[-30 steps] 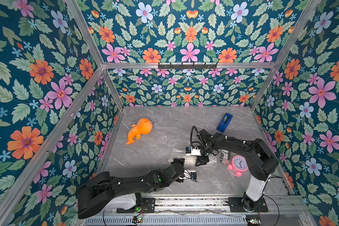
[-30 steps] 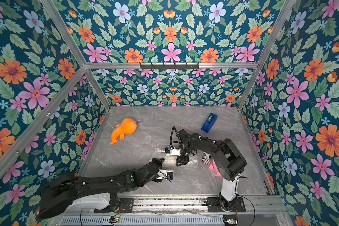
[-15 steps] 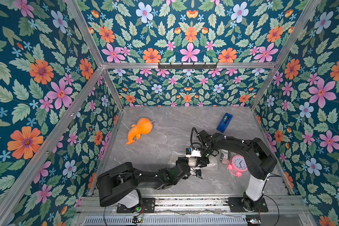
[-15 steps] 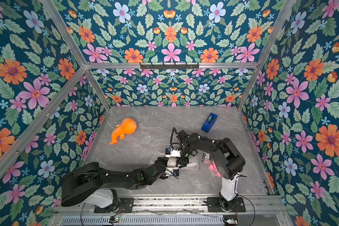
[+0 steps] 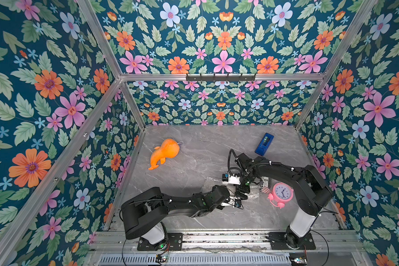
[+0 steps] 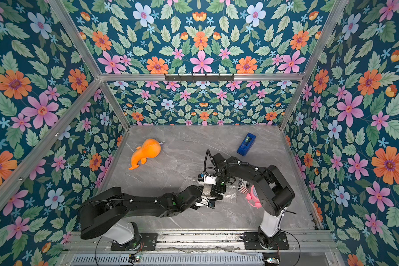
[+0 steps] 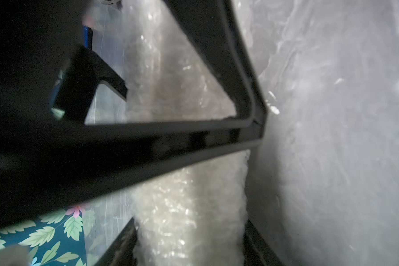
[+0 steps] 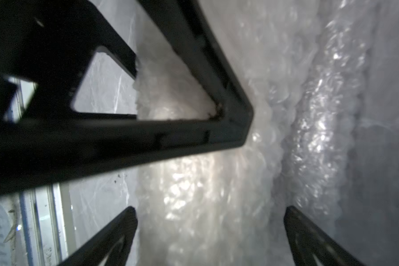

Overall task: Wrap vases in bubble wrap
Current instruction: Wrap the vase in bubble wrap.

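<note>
Mostly done, by my reading. In a top view your left gripper [image 5: 236,203] and right gripper [image 5: 242,193] meet over the wrap [image 5: 253,192]. Left wrist: the vase [image 7: 189,214] lies rolled inside the wrap; whether those jaws grip it, you can't tell. Right wrist: jaws spread wide, with loose wrap beside the roll left to tuck.

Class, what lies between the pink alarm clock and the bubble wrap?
A small flag-printed item lies between the pink alarm clock and the bubble wrap, visible in both top views.
</note>
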Motion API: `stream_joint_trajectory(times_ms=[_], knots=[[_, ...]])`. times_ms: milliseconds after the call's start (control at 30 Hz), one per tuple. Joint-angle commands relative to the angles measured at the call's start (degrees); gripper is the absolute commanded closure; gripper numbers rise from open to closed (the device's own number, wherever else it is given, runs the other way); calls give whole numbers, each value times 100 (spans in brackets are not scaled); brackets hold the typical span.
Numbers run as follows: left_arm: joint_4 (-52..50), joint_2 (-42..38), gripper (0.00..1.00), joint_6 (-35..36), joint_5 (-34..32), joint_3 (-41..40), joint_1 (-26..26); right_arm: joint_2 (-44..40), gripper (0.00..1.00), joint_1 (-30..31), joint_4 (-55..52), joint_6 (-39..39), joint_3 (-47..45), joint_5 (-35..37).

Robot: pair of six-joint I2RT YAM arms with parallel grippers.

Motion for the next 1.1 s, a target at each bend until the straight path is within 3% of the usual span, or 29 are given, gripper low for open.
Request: stream_joint_trajectory(times_ms=[0,200,300,400,467,567,667,767,933,1067], knots=[[-1076,126,48,40,353,-41,75,-585,0,-49,-41,322,-192,-170],[-1067,152,48,250,362,-114,145,-2233,1,-210,1459,1941,-995,437],[-927,99,48,461,356,-217,182,-2967,1,-244,1983,3236,-1273,1426],[-768,13,48,649,337,-316,197,-3454,10,-413,2049,5023,-1460,2576],[-566,-73,49,761,316,-414,196,-3539,20,-719,1689,6047,-1431,2475],[-168,-181,49,1092,272,-639,203,-3302,23,-1320,1064,7046,-1312,1416],[105,-207,49,1461,254,-858,207,-2817,25,-1573,604,7234,-1221,661],[581,-242,49,1845,272,-1185,209,-2345,30,-1574,360,7149,-1181,365],[996,-248,51,2196,436,-1411,240,-1837,35,-1567,357,7057,-1242,325],[1384,-218,52,2389,546,-1508,304,-1577,31,-1447,716,7181,-1218,95]])
